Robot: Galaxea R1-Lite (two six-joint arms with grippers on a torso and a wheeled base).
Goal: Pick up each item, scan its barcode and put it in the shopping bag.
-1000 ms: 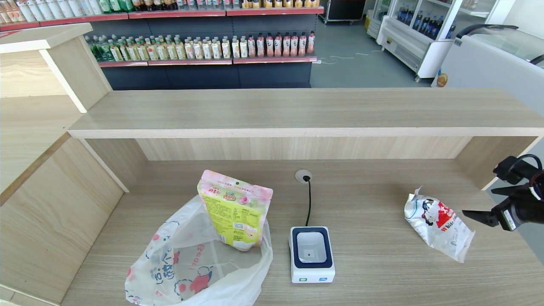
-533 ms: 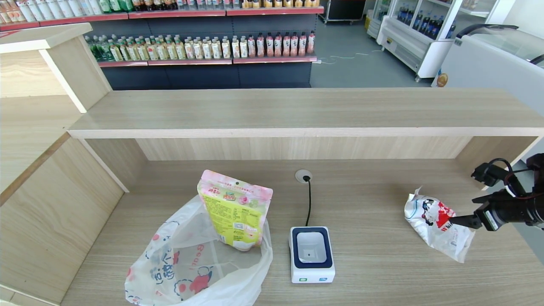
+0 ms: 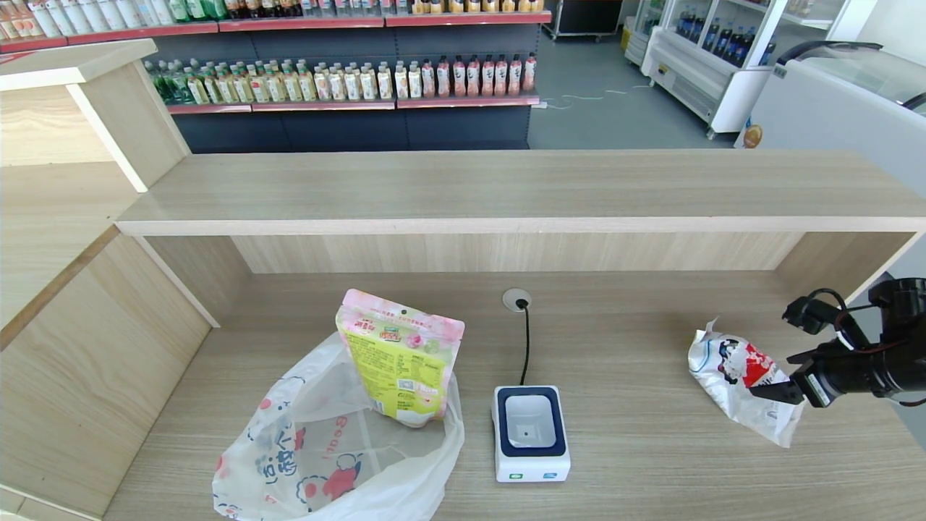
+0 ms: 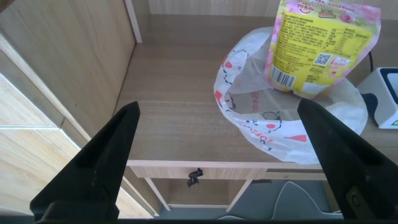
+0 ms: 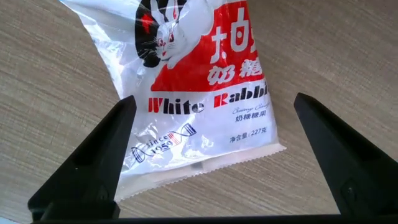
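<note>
In the head view, the pink pouch (image 3: 400,358) stands in the shopping bag (image 3: 318,463) at the 9 o'clock side of the scanner (image 3: 530,432), apparently done. The candy bag (image 3: 738,380) lies on the surface (image 3: 636,463) at its 3 o'clock, not yet scanned. The right tool (image 3: 772,375), spread wide, has come in from 3 o'clock to reach it. In the left wrist view, the left tool (image 4: 217,106) hangs wide near the shopping bag. In the right wrist view, the right tool straddles the candy bag, not yet closed.

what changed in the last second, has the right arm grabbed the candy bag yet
Not yet. The right pincer moved in from the right edge of the counter, leftward and down, and now sits open over the right end of the candy bag, with one jaw on each side. Nothing was grasped or released. The candy bag, the pink pouch standing in the shopping bag and the scanner stayed put.
</note>
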